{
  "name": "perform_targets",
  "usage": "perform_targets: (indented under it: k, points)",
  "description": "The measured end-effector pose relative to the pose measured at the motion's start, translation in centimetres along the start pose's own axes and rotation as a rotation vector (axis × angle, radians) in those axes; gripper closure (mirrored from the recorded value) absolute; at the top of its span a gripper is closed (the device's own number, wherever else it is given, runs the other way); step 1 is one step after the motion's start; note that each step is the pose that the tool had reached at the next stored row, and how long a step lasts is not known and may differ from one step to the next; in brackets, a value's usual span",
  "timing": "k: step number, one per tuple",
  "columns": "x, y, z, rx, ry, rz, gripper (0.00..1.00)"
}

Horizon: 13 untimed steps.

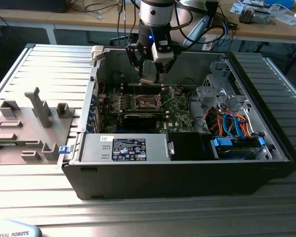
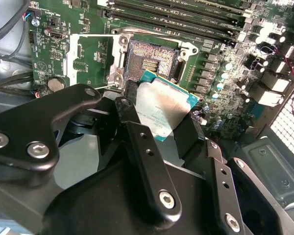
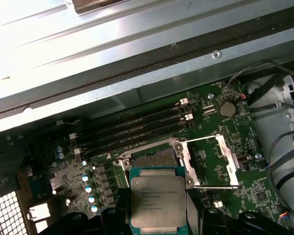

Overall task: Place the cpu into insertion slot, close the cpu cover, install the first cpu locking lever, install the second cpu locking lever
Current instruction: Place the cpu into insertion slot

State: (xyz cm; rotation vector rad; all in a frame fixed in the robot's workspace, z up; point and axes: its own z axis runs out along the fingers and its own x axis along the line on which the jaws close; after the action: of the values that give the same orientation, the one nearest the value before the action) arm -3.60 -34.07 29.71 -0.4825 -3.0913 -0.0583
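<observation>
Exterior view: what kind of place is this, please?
Probably a robotics lab: an open computer case lies on a ribbed metal table, the gripper holds a cpu over it, cluttered desks stand behind.

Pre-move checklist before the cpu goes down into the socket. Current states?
1. cpu clamped by the jaws on two opposite edges: ok.
2. insertion slot empty: ok.
3. cpu cover swung open, lying beside the slot: ok.
4. cpu centred over the slot: cannot tell; it hangs apart from it in both wrist views.
5. cpu level with the slot: cannot tell.
6. Notch and corner orientation matched to the slot: cannot tell.
</observation>
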Motion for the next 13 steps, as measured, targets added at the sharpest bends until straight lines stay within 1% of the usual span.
perform_targets:
  k: [13]
  points:
    - [0.00,0.00,0.00,-0.0002,-0.0004,0.011,0.46]
